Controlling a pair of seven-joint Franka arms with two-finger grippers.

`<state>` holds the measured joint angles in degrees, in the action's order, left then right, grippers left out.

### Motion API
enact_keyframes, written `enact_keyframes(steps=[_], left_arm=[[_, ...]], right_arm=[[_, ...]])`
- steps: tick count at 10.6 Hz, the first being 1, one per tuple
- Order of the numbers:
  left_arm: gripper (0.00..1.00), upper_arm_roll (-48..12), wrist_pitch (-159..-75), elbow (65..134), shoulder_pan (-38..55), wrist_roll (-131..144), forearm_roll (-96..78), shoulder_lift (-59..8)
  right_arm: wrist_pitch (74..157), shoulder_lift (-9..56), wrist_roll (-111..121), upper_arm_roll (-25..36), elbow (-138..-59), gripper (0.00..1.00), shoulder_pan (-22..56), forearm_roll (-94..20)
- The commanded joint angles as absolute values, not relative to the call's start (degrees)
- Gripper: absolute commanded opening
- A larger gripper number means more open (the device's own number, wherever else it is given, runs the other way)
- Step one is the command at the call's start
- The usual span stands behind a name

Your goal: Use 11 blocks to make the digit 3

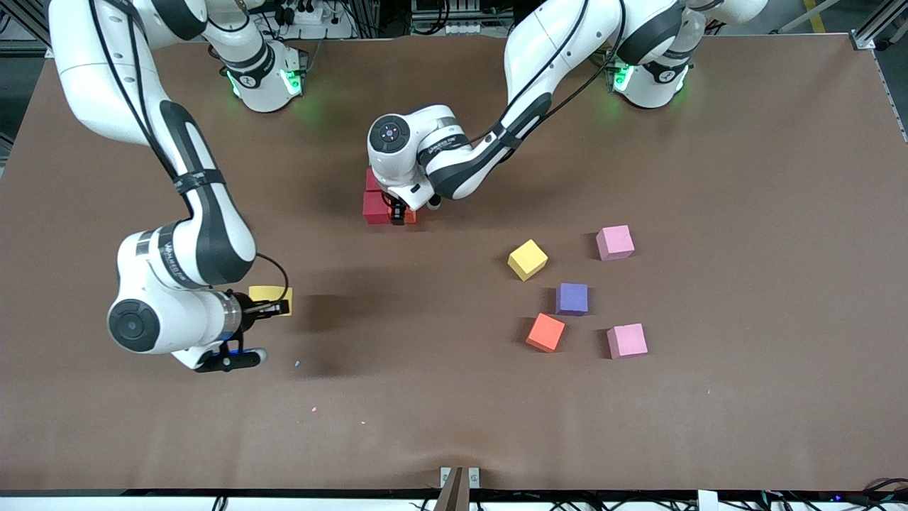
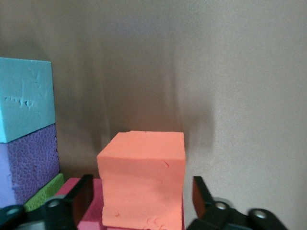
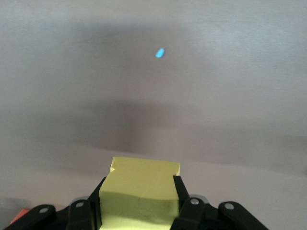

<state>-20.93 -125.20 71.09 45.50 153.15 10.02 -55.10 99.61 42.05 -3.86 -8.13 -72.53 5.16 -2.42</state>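
Listing contents of the brown bench [image 1: 745, 426], placed relative to the block cluster [image 1: 376, 202] at its middle.

- Block cluster: red cubes visible in the front view, mostly hidden under the left arm; the left wrist view adds a light blue cube [image 2: 24, 98], a purple cube [image 2: 31, 163], a green cube [image 2: 45, 191] and a pink cube [image 2: 93, 215].
- Orange cube [image 2: 142, 179]: resting beside the cluster's pink cube, between the parted jaws of the left gripper [image 2: 139, 201], which stand clear of its sides.
- Right gripper [image 3: 139, 199]: jaws clamped on a yellow cube [image 3: 141, 191], toward the right arm's end from the cluster.
- Loose cubes, all toward the left arm's end and nearer the front camera than the cluster: yellow [image 1: 528, 260], pink [image 1: 615, 243], purple [image 1: 572, 299], orange [image 1: 545, 332], second pink [image 1: 627, 341].
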Motion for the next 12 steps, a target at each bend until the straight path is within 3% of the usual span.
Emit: enact_keyframes(steps=[1, 6, 8, 12], left_arm=[[1.00, -20.83, -121.13, 69.79, 45.70, 152.75, 8.35, -53.45], [1.00, -20.48, -113.59, 73.03, 44.48, 144.52, 9.23, -45.36], [1.00, -20.39, -112.85, 77.58, 40.98, 138.54, 9.49, -41.16], [1.00, -20.57, -113.73, 90.94, 30.70, 122.30, 10.28, -30.52]], right_arm=[[98.79, 40.43, -3.08, -8.70, -73.39, 0.09, 5.53, -3.08], [99.14, 39.81, -4.13, -8.70, -74.61, 0.09, 8.87, -3.16], [100.27, 38.51, -4.13, -8.61, -76.54, 0.09, 10.19, -3.16], [112.56, 31.75, -4.22, -8.61, -90.67, 0.09, 13.88, -2.99]])
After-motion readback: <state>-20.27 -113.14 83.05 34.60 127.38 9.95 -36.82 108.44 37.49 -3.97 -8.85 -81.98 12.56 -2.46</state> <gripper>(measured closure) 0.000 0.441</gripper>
